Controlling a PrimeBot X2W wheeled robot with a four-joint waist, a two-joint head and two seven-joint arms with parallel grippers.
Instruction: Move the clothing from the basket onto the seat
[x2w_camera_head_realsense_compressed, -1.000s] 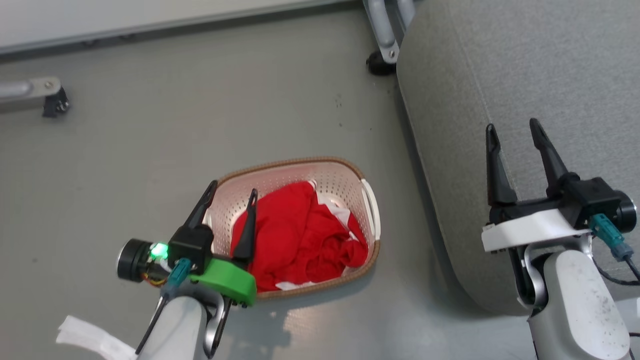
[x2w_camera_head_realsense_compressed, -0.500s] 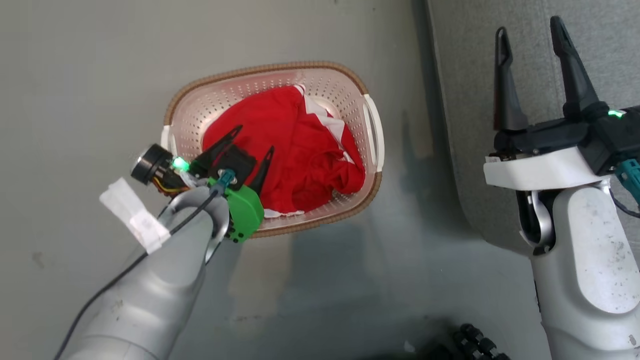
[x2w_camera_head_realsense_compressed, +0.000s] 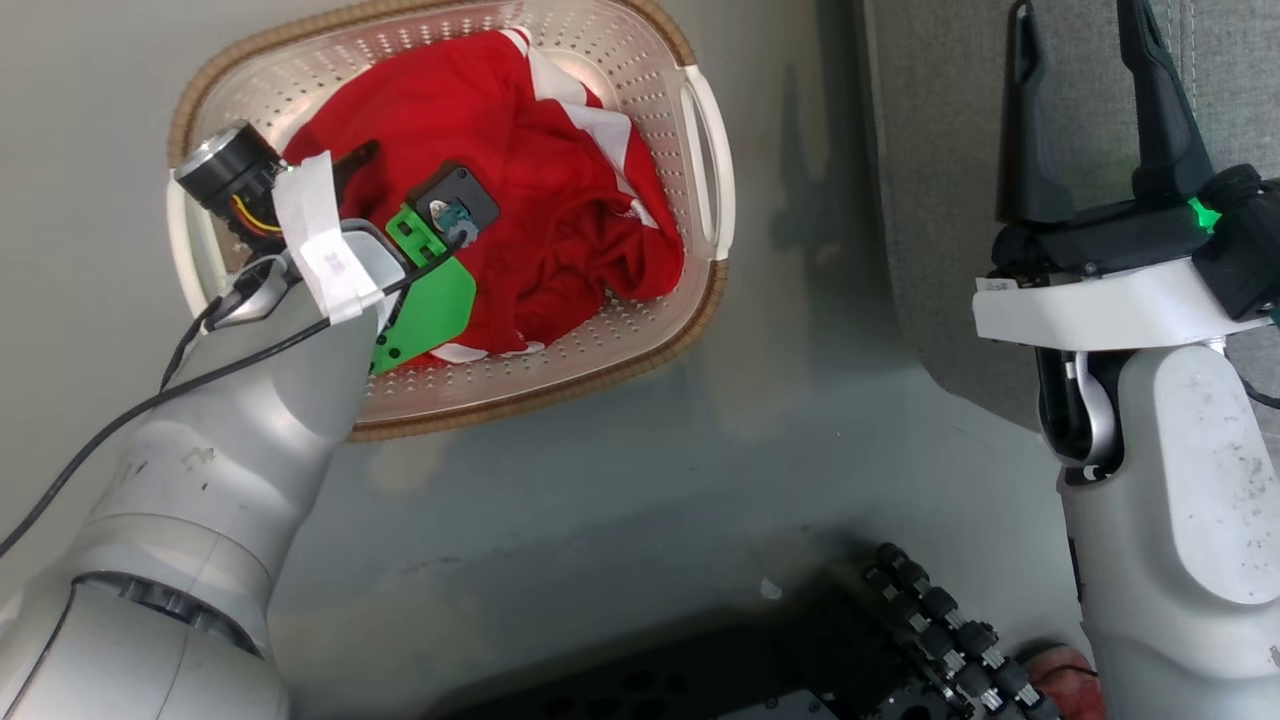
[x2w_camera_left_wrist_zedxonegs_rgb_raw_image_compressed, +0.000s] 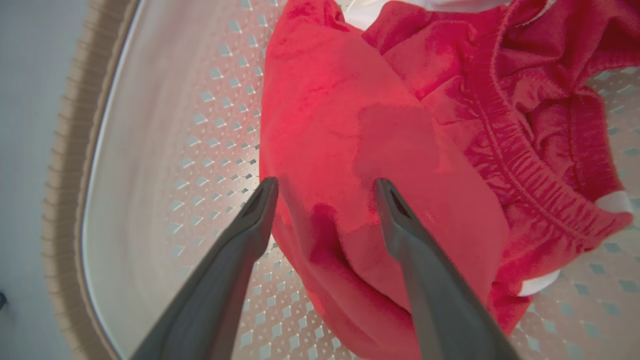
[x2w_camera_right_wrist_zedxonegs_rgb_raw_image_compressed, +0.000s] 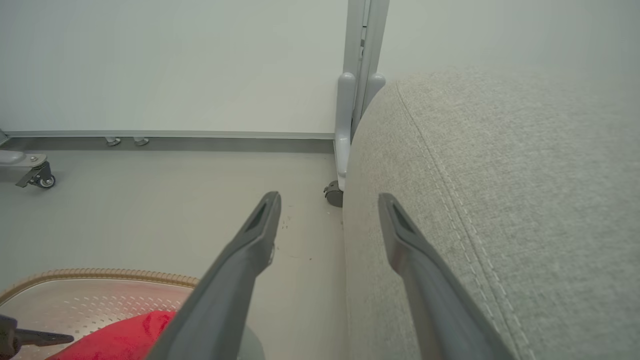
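Now left pincer (x2w_camera_left_wrist_zedxonegs_rgb_raw_image_compressed: 326, 184) spread over clothing (x2w_camera_left_wrist_zedxonegs_rgb_raw_image_compressed: 350, 125) inside basket (x2w_camera_left_wrist_zedxonegs_rgb_raw_image_compressed: 165, 125); right pincer (x2w_camera_right_wrist_zedxonegs_rgb_raw_image_compressed: 328, 196) spread at seat (x2w_camera_right_wrist_zedxonegs_rgb_raw_image_compressed: 500, 175) edge.

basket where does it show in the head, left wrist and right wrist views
Head view: basket, upper left.
Left wrist view: basket, its perforated wall left and below.
Right wrist view: basket, lower left corner.
Shared landmark: the red clothing inside it.

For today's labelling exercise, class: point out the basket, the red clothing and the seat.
basket (x2w_camera_head_realsense_compressed: 600, 340): head view, on its perforated near wall.
red clothing (x2w_camera_left_wrist_zedxonegs_rgb_raw_image_compressed: 350, 100): left wrist view, on the smooth upper fold.
seat (x2w_camera_right_wrist_zedxonegs_rgb_raw_image_compressed: 525, 200): right wrist view, on its grey top fabric.
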